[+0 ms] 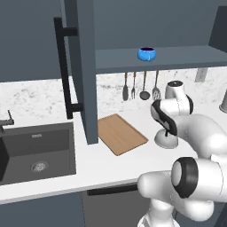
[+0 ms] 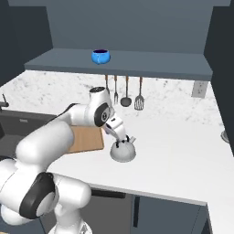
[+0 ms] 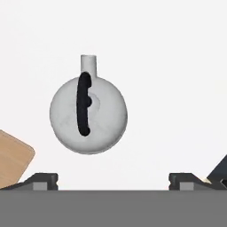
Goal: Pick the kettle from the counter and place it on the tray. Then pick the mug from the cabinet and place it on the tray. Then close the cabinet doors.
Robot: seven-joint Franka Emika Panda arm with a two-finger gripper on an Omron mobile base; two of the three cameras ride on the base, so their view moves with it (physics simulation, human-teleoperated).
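The silver-grey kettle (image 1: 166, 141) (image 2: 123, 152) (image 3: 88, 115) stands upright on the white counter (image 1: 111, 166) (image 2: 183, 146), just right of the wooden tray (image 1: 120, 133) (image 2: 84, 139) (image 3: 11, 159). My gripper (image 1: 167, 131) (image 2: 120, 141) (image 3: 114, 181) hangs open directly above the kettle, pointing down, with nothing between its fingers. In the hand view the black handle runs top to bottom, left of the midline between the fingertips. The blue mug (image 1: 146, 54) (image 2: 100, 56) sits on the cabinet shelf (image 1: 177, 57) (image 2: 151, 61). The left cabinet door (image 1: 82, 66) stands open.
A dark sink (image 1: 37, 150) lies at the left, beyond the open door. Utensils (image 1: 144, 86) (image 2: 125, 93) hang on the backsplash under the shelf. A tall grey vessel (image 1: 224, 102) stands at the far right of the counter. The right door (image 2: 221, 68) is swung out.
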